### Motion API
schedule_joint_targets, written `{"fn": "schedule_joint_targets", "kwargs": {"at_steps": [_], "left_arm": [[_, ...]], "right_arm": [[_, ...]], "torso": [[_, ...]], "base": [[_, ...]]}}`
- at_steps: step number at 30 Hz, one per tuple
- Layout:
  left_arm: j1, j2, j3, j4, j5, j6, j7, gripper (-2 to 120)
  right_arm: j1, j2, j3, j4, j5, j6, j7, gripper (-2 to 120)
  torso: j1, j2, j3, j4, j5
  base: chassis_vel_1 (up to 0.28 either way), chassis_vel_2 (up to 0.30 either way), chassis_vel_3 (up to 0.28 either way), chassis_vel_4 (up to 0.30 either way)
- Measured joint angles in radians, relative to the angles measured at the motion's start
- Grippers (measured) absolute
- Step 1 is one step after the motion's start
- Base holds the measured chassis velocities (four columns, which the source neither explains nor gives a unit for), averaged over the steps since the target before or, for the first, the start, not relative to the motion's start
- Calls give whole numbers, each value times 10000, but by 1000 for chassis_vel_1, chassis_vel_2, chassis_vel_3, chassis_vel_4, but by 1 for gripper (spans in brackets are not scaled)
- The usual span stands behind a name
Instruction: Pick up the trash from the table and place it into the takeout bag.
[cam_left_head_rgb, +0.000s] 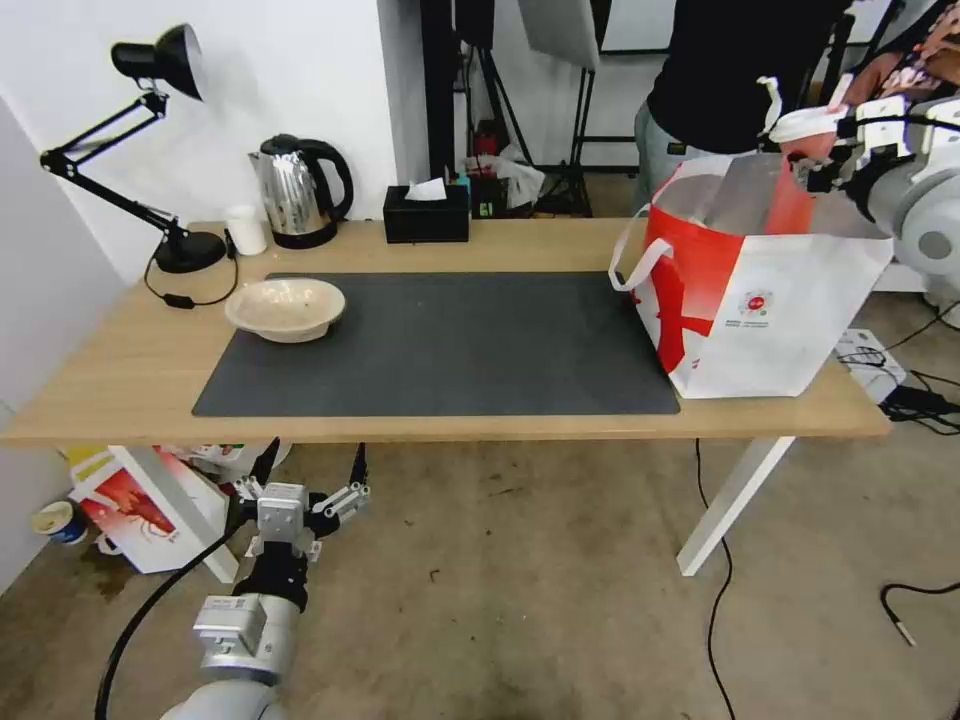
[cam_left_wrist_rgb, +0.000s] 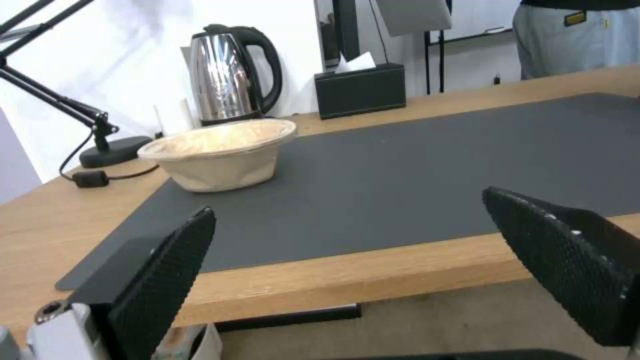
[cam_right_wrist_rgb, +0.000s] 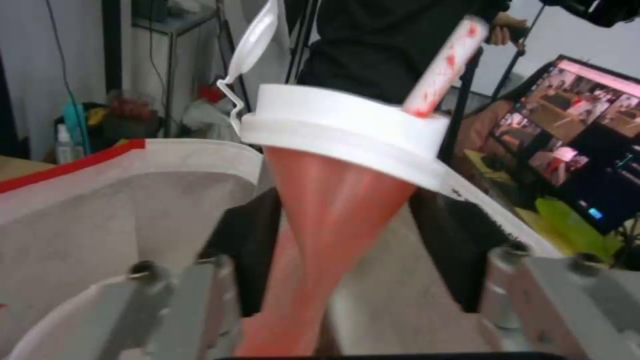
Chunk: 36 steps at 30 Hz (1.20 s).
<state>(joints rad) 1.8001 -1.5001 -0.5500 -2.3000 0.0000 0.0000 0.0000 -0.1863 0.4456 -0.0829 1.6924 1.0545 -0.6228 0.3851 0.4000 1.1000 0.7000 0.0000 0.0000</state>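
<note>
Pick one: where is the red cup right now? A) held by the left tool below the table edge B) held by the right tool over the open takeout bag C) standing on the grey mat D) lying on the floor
B: the right tool grips the red cup above the takeout bag, while the left tool is held open in front of the table edge.

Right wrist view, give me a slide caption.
Right gripper holds the red cup below its white lid above the open takeout bag.
</note>
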Motion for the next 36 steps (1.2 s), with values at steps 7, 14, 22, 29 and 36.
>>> {"fn": "schedule_joint_targets", "kwargs": {"at_steps": [7,14,22,29,36], "left_arm": [[0,0,0,0,0,0,0,100],[0,0,0,0,0,0,0,100],[0,0,0,0,0,0,0,100],[0,0,0,0,0,0,0,100],[0,0,0,0,0,0,0,100]], "right_arm": [[96,-101,-40,14,-157,-71,-146,82],[211,-195,-57,100,-190,-243,-137,99],[315,-421,-66,199,-184,-332,-102,100],[476,-642,-229,308,-193,-590,-279,100],[548,-837,-319,436,-335,-955,-585,100]], "torso": [[0,0,0,0,0],[0,0,0,0,0],[0,0,0,-1,0],[0,0,0,0,0],[0,0,0,-1,-1]], "base": [[0,0,0,0],[0,0,0,0],[0,0,0,0],[0,0,0,0],[0,0,0,0]]}}
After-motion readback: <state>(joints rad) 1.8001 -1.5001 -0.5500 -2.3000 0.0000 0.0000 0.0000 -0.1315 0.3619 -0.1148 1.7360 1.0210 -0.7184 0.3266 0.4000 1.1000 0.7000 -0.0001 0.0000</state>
